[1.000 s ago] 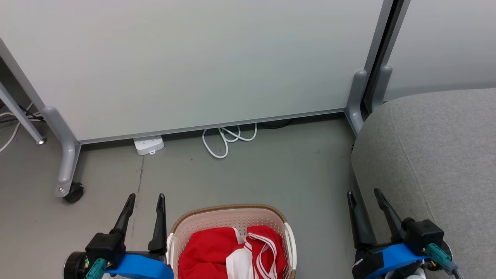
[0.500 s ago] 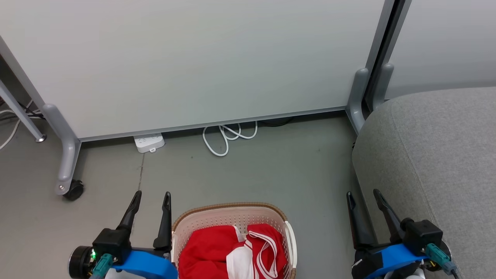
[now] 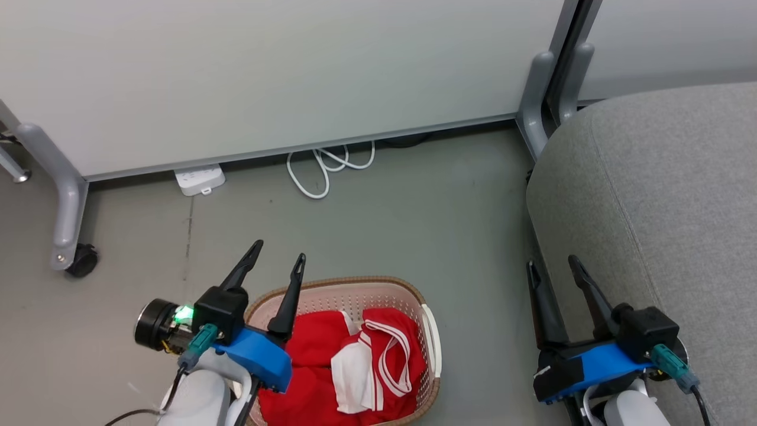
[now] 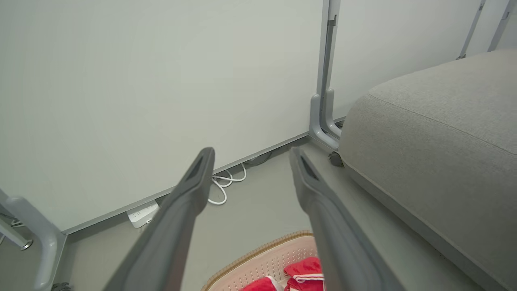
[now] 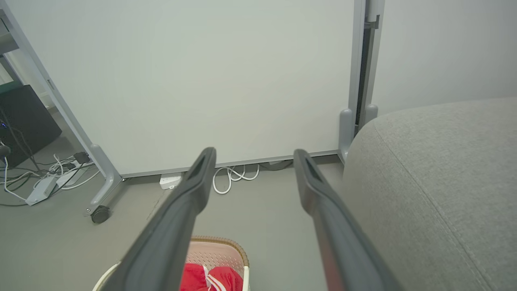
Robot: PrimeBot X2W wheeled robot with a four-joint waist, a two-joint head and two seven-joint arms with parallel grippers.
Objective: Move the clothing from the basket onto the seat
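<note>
Grey floor (image 3: 414, 207) lies open from a pale partition panel (image 3: 266, 71) at 12 o'clock down to an oval cream plastic basket (image 3: 361, 294) with perforated walls and a brown woven-look rim, at 6 o'clock in the head view. Its near end is cut by the frame, so its long axis cannot be told. Inside lies the clothing — a bright-red top (image 3: 307, 349) toward 9 o'clock, red shorts (image 3: 393, 355) with white stripe bands toward 3 o'clock. A large light grey woven-fabric seat (image 3: 662, 195) takes the 3 o'clock side, its rounded edge running 12 to 6 o'clock, with a bare strip of floor between it and the basket. The right gripper (image 3: 552, 261) hangs over the seat's edge, jaws wide and empty, fingers toward 12 o'clock. The left gripper (image 3: 279, 250) is over the basket's 10 o'clock rim — jaws wide and empty, fingers toward 1 o'clock.
</note>
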